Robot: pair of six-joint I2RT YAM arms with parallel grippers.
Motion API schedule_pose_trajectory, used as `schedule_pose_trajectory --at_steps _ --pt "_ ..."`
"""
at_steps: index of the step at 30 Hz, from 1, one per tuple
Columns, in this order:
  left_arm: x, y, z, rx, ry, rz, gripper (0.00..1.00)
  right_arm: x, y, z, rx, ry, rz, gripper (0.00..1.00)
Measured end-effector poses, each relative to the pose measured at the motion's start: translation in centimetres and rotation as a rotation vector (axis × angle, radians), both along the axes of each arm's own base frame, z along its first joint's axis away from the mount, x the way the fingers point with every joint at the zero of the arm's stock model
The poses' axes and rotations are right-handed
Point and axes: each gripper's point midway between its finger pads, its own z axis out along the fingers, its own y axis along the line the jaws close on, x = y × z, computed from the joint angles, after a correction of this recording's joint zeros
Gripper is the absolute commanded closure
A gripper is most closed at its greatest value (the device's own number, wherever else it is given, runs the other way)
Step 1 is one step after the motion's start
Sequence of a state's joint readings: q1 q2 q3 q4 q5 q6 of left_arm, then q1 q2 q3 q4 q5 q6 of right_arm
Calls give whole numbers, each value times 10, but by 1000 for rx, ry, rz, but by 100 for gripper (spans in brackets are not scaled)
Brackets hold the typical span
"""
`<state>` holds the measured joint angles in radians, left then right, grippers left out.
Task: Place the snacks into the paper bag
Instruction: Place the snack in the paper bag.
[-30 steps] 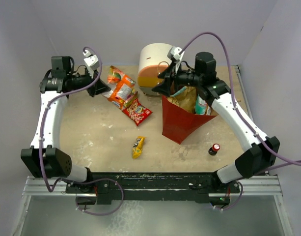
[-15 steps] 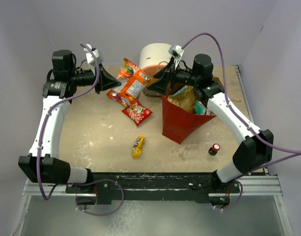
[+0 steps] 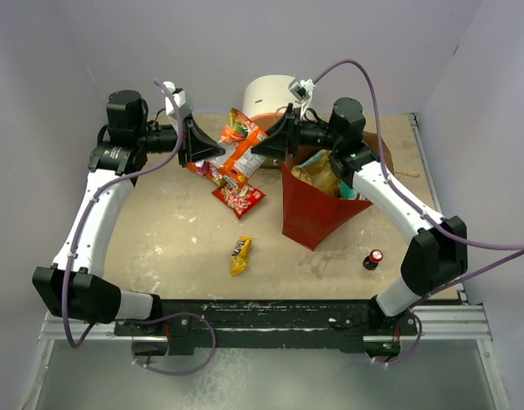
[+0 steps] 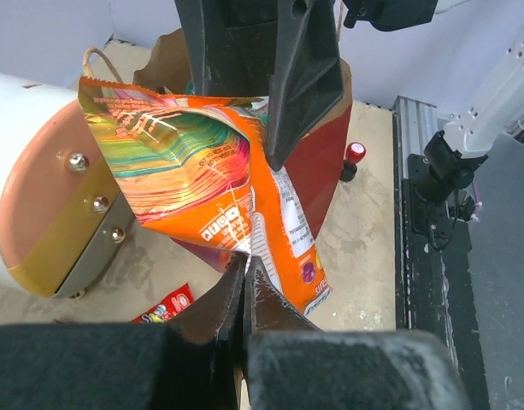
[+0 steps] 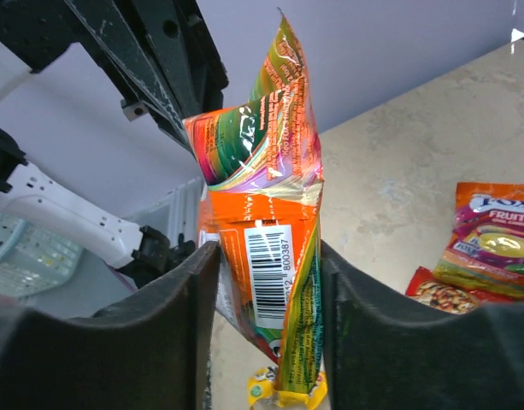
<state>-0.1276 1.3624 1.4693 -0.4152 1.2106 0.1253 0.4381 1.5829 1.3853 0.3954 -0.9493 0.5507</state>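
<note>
Left fingers [image 4: 217, 309] on creased orange packet [image 4: 244, 205]

Orange packet [image 4: 244, 205] pinched between the left end effector's [image 4: 244, 266] fingertips, red-sided paper bag [image 4: 330, 175] behind.

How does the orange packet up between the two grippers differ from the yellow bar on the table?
The orange packet is held in the air, pinched at one edge by the left gripper. The yellow bar lies flat on the table, untouched. The orange packet is larger and creased, while the yellow bar is small and slim. Both are outside the paper bag.
</note>
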Motion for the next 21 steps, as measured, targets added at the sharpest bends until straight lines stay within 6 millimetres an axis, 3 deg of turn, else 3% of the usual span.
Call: schedule_pose_trajectory --at_steps 3,5,8,12,14,17,21 --pt "0 -2 -3 -2 11 0 98 -2 0 1 7 3 8 78" --pt "2 -1 -5 -4 12 10 88 -2 0 1 9 9 10 90" --pt "3 -2 -6 -6 20 19 70 -5 -2 -2 5 13 10 100" --pt "2 -1 -1 -9 7 34 35 -15 -9 0 -21 -16 2 100" --pt "1 -1 2 -8 -5 43 23 -17 -14 4 -26 -39 -4 100" --pt "-1 2 4 3 -28 66 14 -24 -28 16 -37 -96 -26 100" --pt "2 7 -1 38 -43 114 10 -29 -59 37 -61 -202 -95 100"
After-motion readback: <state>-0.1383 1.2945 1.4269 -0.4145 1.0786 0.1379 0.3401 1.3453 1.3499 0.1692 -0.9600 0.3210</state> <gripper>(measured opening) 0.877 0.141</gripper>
